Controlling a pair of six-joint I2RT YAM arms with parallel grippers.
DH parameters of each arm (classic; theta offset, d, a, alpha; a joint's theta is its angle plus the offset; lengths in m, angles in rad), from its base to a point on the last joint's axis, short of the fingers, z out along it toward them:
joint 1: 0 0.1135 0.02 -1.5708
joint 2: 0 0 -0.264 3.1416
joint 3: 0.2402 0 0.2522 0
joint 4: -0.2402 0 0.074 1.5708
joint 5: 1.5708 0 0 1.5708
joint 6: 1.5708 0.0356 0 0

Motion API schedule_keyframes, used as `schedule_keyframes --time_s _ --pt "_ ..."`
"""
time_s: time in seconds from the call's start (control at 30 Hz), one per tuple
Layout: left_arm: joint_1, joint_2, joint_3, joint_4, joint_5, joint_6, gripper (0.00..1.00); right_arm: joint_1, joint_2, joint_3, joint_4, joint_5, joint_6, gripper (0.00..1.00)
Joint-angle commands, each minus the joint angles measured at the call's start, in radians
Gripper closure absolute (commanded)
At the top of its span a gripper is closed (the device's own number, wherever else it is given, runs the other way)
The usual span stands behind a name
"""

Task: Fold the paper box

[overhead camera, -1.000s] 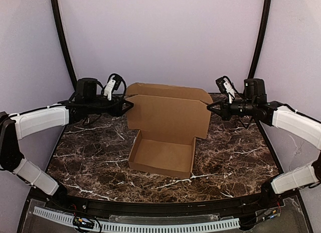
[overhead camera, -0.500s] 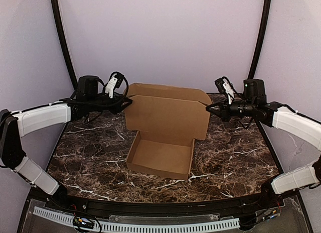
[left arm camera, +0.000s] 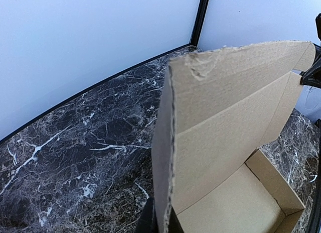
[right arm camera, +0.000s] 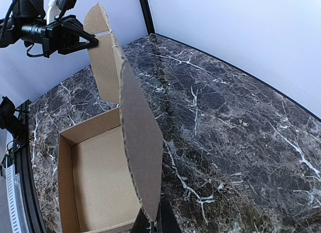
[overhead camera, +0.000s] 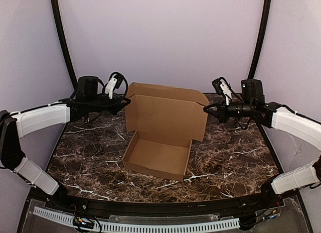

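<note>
Left gripper [overhead camera: 128, 103]: jaws shut flat on the left edge of the upright lid [overhead camera: 166, 116] of the plain brown cardboard mailer-style paper box [overhead camera: 159, 137]. In the left wrist view the cardboard edge runs down between the dark fingers [left arm camera: 148, 221] at the bottom of the frame, with no gap showing.

Right gripper [overhead camera: 205, 108]: jaws fully closed, pinching the lid's right side flap. In the right wrist view the flap's lower tip sits clamped at the gripper [right arm camera: 155, 222]. The left gripper [right arm camera: 86, 39] shows across the box, on the far-left flap.

Box position: open shallow tray [overhead camera: 154, 158] rests on the dark, white-veined marble table [overhead camera: 90, 142], about mid-table. The lid stands upright off the tray's far wall, its top strip creased toward the near side. The two arms reach in from left and right and meet the lid at about the same height.

Change versus one second ago:
- The left jaws were spread around the lid's left edge. They are now closed on it.
- The right gripper was already closed on the flap and has moved slightly left.
- The whole box has slid a little left. The tray's near-right corner now sits further left and slightly nearer.
- The lid remains upright.
</note>
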Motion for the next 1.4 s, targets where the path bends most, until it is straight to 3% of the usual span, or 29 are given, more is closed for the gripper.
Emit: schedule_keyframes --time_s 0.0,0.3,0.6,0.87,1.13,1.37 --pt "0.002 -0.058 -0.033 -0.040 -0.002 -0.021 0.99 0.042 -0.020 -0.001 0.059 0.043 0.041 1.00" --pt "-0.034 -0.157 -0.116 -0.030 -0.058 -0.147 0.99 0.202 -0.015 0.017 0.109 0.267 0.173 1.00" --pt "-0.163 -0.260 -0.226 -0.026 -0.318 -0.233 0.99 0.374 0.022 0.024 0.186 0.547 0.259 1.00" --pt "-0.268 -0.330 -0.294 0.003 -0.459 -0.341 0.99 0.504 0.074 0.035 0.233 0.732 0.338 1.00" --pt "-0.314 -0.337 -0.354 0.021 -0.497 -0.436 0.99 0.632 0.136 0.048 0.233 0.913 0.396 1.00" --pt "-0.334 -0.361 -0.397 0.007 -0.511 -0.474 0.99 0.689 0.162 0.025 0.238 0.971 0.422 1.00"
